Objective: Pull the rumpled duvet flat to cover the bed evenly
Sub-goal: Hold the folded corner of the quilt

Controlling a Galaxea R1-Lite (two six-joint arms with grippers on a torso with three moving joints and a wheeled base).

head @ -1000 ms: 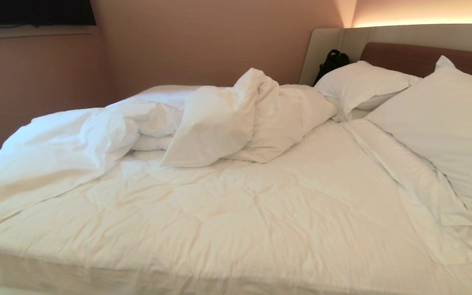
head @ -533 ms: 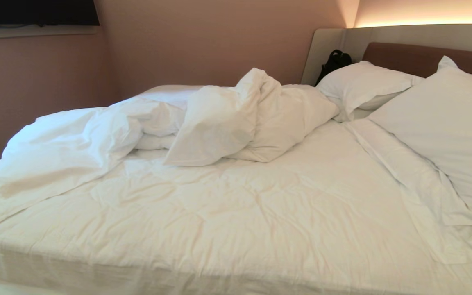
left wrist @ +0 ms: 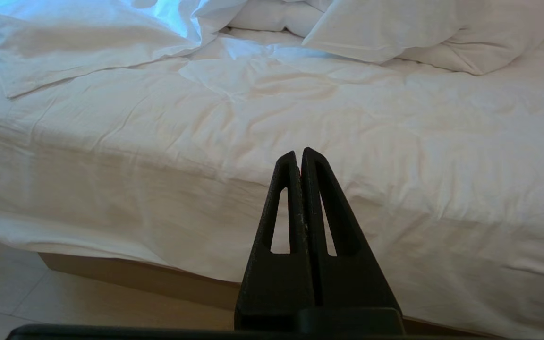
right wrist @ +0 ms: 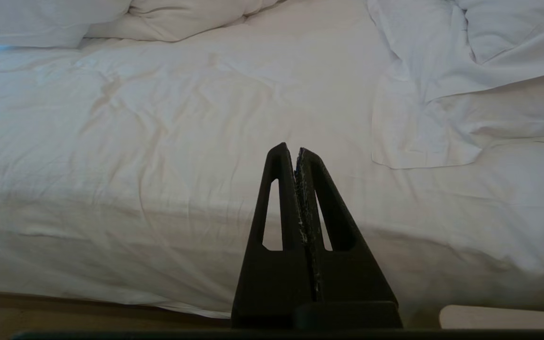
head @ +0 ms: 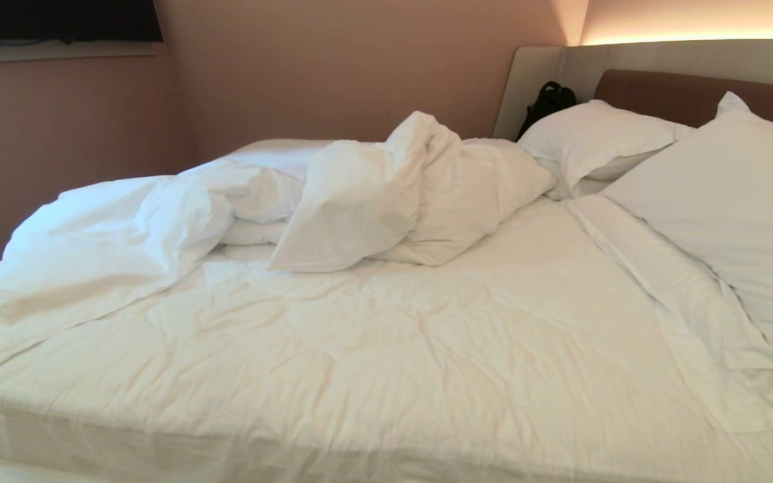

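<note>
Left claw [left wrist: 301, 158] closed, empty, right claw [right wrist: 289, 153] likewise

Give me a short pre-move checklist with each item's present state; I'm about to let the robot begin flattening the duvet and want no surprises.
1. Left gripper free of fabric: ok, shut on nothing, short of the bed.
2. Right gripper free of fabric: ok, shut, empty, also short of the bed.
3. Jaws ready to grasp: not ok, both must open first.
4. Duvet spread flat: not ok, bunched in a heap along the bed's far side; near part lies flat but wrinkled.
5. Pillows clear of the duvet: cannot tell, a loose white fold lies beside them.
6. Black bag out of the way: ok, it rests at the headboard behind the far pillow.
</note>
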